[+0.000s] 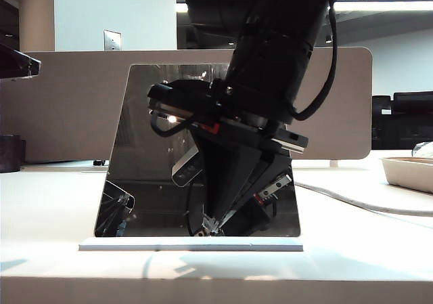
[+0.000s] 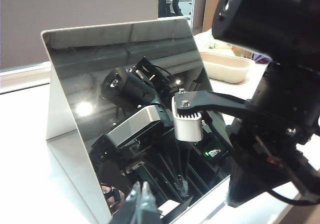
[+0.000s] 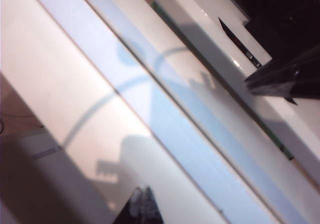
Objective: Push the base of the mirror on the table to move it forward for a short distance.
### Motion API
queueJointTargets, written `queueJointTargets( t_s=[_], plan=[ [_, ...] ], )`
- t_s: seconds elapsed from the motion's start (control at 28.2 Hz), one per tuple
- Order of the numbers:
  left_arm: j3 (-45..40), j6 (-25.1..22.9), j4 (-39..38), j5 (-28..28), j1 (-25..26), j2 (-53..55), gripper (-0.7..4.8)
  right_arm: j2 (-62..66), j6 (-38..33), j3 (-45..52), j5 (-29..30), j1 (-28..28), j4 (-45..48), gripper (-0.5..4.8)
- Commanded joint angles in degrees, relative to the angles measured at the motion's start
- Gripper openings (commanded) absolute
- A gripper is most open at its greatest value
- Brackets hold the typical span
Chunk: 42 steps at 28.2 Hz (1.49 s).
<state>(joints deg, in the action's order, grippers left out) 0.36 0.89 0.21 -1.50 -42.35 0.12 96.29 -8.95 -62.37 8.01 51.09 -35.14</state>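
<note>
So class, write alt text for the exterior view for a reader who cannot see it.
A black robot arm reaches down in front of a tilted trapezoid mirror, its right gripper low near the thin white base. Both stand on a white table, with a brown partition panel behind and a beige tray at right.

Right wrist: my fingers over table, beside base.
My right gripper [image 3: 142, 204] sat fingertips together above the table [image 3: 60, 84], near the pale base [image 3: 165, 119] running diagonally; shadows crossed both.
</note>
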Motion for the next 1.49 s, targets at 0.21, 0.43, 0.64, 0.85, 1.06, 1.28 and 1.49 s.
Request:
queueJointTargets(
  t_s=[0.21,0.43,0.64,0.85,1.06,1.28,1.49],
  plan=[
    [0.0,-0.2,0.7,0.2,0.0,0.0,-0.01,0.1,0.2,2.6,-1.9,-0.3,3.9,-0.05],
    [0.0,-0.2,0.7,0.2,0.0,0.0,-0.01,0.2,0.0,2.7,-2.2,-0.3,5.4,-0.05],
    [0.0,-0.2,0.7,0.2,0.0,0.0,-0.01,2.5,0.0,2.7,-1.9,-0.3,6.6,-0.05],
    [0.0,-0.2,0.7,0.2,0.0,0.0,-0.01,4.0,0.0,2.7,-2.0,-0.2,6.9,-0.05],
    [0.0,-0.2,0.7,0.2,0.0,0.0,-0.01,4.3,0.0,2.7,-2.4,-0.6,8.2,-0.05],
    [0.0,-0.2,0.7,0.2,0.1,0.0,-0.01,4.3,0.0,2.7,-2.6,-1.9,10.4,-0.05],
    [0.0,-0.3,0.7,0.2,1.4,0.0,-0.01,4.3,0.0,2.7,-2.5,-4.8,11.9,-0.05]
  ],
)
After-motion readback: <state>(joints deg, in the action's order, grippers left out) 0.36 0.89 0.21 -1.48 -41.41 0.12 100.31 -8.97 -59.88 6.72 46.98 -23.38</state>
